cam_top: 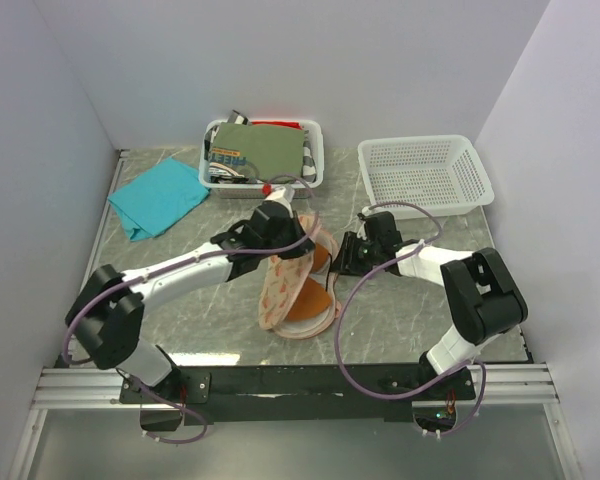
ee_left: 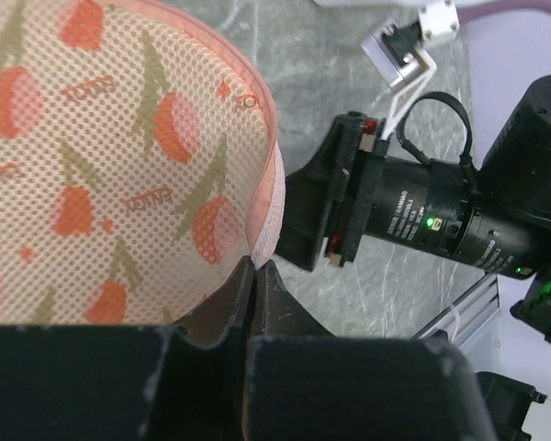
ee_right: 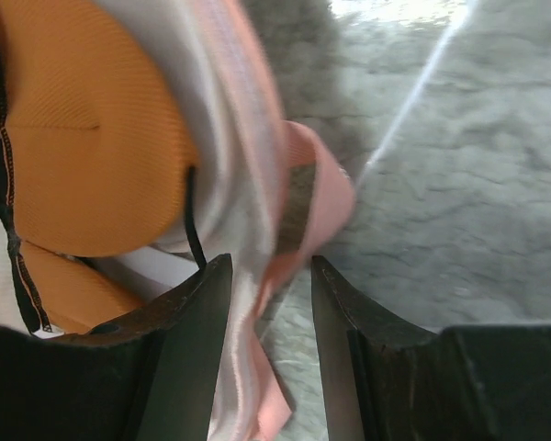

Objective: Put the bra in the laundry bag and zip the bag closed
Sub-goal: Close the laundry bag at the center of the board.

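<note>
The laundry bag (cam_top: pixel 280 285) lies mid-table, its printed mesh lid (ee_left: pixel 119 165) raised on edge. My left gripper (ee_left: pixel 255 266) is shut on the lid's pink rim and holds it up; from above it sits at the bag's far end (cam_top: pixel 298 240). The rust-orange bra (cam_top: pixel 318 298) lies inside the opened bag, and its cup and dark strap (ee_right: pixel 92 138) fill the left of the right wrist view. My right gripper (ee_right: pixel 266 276) stands open at the bag's right side (cam_top: pixel 342 255). The bag's pink edge band (ee_right: pixel 248 165) hangs loosely between its fingers, against the left one.
A teal cloth (cam_top: pixel 158 197) lies at the back left. Behind the bag stands a white basket (cam_top: pixel 315 160) holding an olive-green garment (cam_top: pixel 265 150). An empty white mesh basket (cam_top: pixel 425 175) is at the back right. White walls enclose the table.
</note>
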Robot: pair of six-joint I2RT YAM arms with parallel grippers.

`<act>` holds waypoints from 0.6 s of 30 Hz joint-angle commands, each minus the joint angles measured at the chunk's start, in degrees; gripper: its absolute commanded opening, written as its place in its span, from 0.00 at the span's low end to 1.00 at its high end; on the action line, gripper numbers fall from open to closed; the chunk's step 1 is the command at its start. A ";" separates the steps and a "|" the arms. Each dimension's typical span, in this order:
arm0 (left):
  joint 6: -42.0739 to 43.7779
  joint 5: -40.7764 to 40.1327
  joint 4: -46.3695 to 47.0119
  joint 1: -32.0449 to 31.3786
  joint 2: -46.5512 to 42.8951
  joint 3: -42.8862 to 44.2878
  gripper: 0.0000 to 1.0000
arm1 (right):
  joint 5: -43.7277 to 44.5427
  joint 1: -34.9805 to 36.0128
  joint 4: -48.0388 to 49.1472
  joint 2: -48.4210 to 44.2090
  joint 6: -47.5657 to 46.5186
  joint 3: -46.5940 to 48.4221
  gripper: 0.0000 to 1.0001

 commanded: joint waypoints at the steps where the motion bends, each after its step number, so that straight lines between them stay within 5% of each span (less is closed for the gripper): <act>1: -1.76 0.23 5.23 -2.50 3.88 4.80 0.01 | -0.04 1.46 -1.29 1.64 -1.15 1.18 0.48; 18: -3.61 0.49 6.65 -6.55 18.57 9.37 0.01 | 12.34 1.46 -7.08 -8.27 -1.06 -0.66 0.55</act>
